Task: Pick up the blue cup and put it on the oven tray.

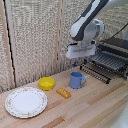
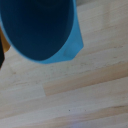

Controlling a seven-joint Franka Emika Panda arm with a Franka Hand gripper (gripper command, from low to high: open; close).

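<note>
Exterior view: blue cup [image 1: 76, 80] upright on table, handle toward oven tray [image 1: 106, 62]; hand [image 1: 81, 62] state unclear

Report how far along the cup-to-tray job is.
Nothing is done yet: the blue cup stands on the wooden table, not on the oven tray. The end effector hangs above the cup, holding nothing. Grasping, lifting and placing are left.

Exterior view looks across the table [image 1: 95, 107]; wrist view hovers close above it.
</note>
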